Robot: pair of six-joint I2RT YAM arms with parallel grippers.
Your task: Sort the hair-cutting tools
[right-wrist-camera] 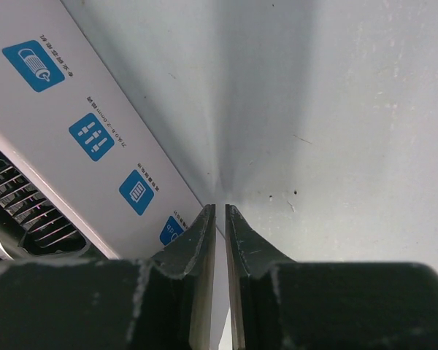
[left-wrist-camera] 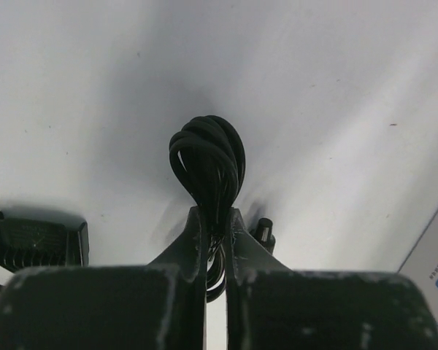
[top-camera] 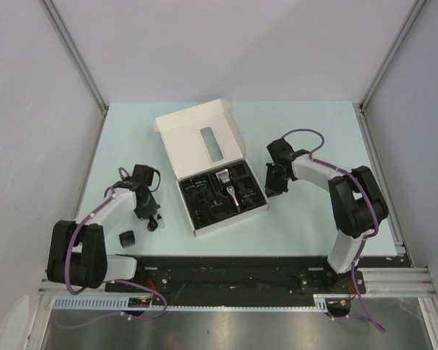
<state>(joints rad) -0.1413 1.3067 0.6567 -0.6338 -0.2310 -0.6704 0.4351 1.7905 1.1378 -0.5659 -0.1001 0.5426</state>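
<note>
Sensibly, left pincer (left-wrist-camera: 215,216) clenches the cable (left-wrist-camera: 208,154) (soft, light, surely floppy) across its bundled loops; right pincer (right-wrist-camera: 220,211) clenched, empty.

left hand (left-wrist-camera: 215,219): fingers pinched tight, arm bent low | right hand (right-wrist-camera: 220,215): fingers nearly touching

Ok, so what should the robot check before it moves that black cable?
1. Left claw shut on the black cable: ok.
2. Whole coil caught, no loop slipping: cannot tell; part hangs below the fingers.
3. Right claw shut and holding nothing: ok.
4. White box lid open: ok.
5. Free spot inside the box for the cable: cannot tell.
6. Comb guard lies apart from the cable: ok.
</note>
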